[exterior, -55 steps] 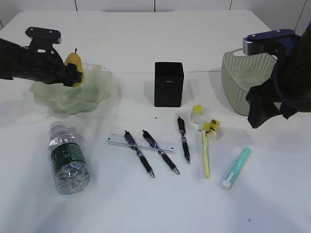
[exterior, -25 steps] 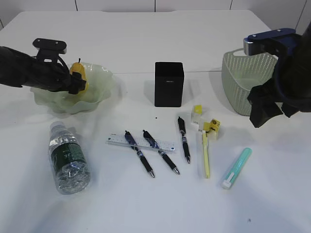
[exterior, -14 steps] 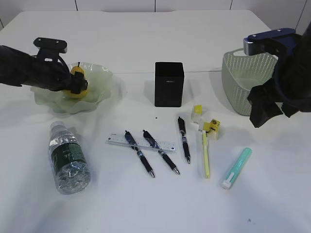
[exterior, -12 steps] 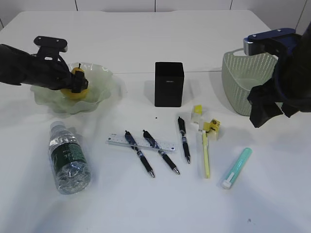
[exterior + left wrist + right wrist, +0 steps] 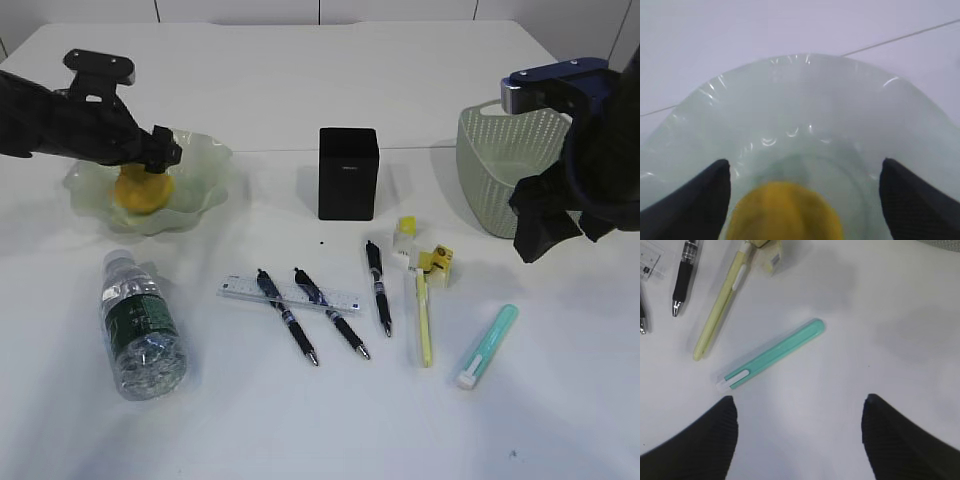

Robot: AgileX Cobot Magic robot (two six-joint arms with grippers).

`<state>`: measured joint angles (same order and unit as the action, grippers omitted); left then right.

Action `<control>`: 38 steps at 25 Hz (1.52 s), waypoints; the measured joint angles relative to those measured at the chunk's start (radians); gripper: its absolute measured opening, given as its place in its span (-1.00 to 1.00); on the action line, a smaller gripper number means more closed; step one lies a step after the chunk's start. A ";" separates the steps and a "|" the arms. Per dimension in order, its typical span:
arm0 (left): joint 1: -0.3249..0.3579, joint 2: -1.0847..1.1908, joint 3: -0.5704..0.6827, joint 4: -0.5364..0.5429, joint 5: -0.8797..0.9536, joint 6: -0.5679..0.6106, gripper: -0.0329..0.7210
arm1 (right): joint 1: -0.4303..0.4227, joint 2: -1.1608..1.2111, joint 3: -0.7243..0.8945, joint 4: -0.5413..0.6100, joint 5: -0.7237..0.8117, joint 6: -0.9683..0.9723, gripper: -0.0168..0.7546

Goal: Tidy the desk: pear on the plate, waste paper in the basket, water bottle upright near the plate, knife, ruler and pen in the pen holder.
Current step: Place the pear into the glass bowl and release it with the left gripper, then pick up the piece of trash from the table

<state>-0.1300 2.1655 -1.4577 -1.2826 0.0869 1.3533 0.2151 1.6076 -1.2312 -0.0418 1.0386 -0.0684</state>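
the pear (image 5: 141,190) sits in the middle of the plate (image 5: 205,190) at the back left of the desk (image 5: 300,420), and the left gripper (image 5: 155,152) hangs just above it with its fingers (image 5: 695,200) spread wide on either side, holding nothing. the risk, as i judge it, is in pulling away: the pear is rounded and rests on slick glass, so a finger brushing it on the way up could roll it toward the wavy rim or nudge the light plate itself. the pear looks plain yellow, smooth and fist-sized; its stem is hidden under the gripper. the right gripper (image 5: 800,440) hovers with its jaws apart and empty over the teal knife (image 5: 771,355), near the basket (image 5: 495,150). the water bottle (image 5: 140,325) lies on its side in front of the plate, and a careless reach there could send it rolling.
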 joint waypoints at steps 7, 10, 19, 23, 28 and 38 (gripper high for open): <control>0.000 -0.039 0.000 0.002 0.000 0.000 0.91 | 0.000 0.000 0.000 0.000 0.000 0.000 0.52; 0.000 -0.062 0.000 0.004 0.002 0.000 0.91 | 0.000 0.000 0.000 0.000 0.000 0.000 0.52; 0.000 -0.152 0.000 0.008 0.005 0.000 0.91 | 0.000 0.000 0.000 0.000 -0.001 0.000 0.52; 0.000 -0.191 0.000 0.047 0.032 0.000 0.88 | 0.000 0.000 0.000 0.000 -0.001 0.000 0.52; 0.000 -0.245 0.000 0.087 0.078 0.000 0.76 | 0.000 0.000 0.000 0.000 -0.001 0.000 0.52; 0.014 -0.300 0.000 0.099 0.083 -0.018 0.68 | 0.000 0.000 0.000 0.000 -0.001 0.000 0.52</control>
<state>-0.1160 1.8659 -1.4577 -1.1834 0.1700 1.3354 0.2151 1.6076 -1.2312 -0.0418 1.0372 -0.0684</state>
